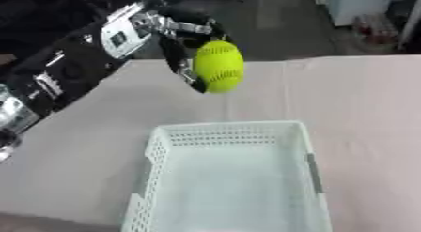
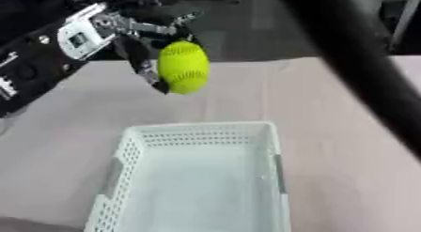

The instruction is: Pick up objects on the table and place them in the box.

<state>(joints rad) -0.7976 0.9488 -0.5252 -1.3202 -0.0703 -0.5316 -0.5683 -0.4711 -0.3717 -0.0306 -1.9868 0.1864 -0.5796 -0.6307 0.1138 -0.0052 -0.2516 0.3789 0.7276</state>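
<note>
The left hand [image 1: 177, 43] has its fingers [image 1: 183, 62] curled round a yellow-green ball [image 1: 219, 66], which hangs in the air beyond the far wall of the white box [image 1: 233, 132], well above the bench [image 1: 362, 99] and not yet over the box's opening. The box looks empty inside, its perforated walls low and its near end running out of view. The main risk, as I judge it, is letting go too soon: from where the ball hangs now it would land on the bench just beyond the box's far wall and, being round, roll away across the cloth. A release from this height even over the box could see it bounce off the floor of the box and clear the low walls. The ball appears to be held by the thumb on its left side and the fingers over its top and back, though it may slip as the arm swings. A dark arm [image 2: 362, 62] crosses the right eye view beyond the box's right wall; its hand is out of sight.
</note>
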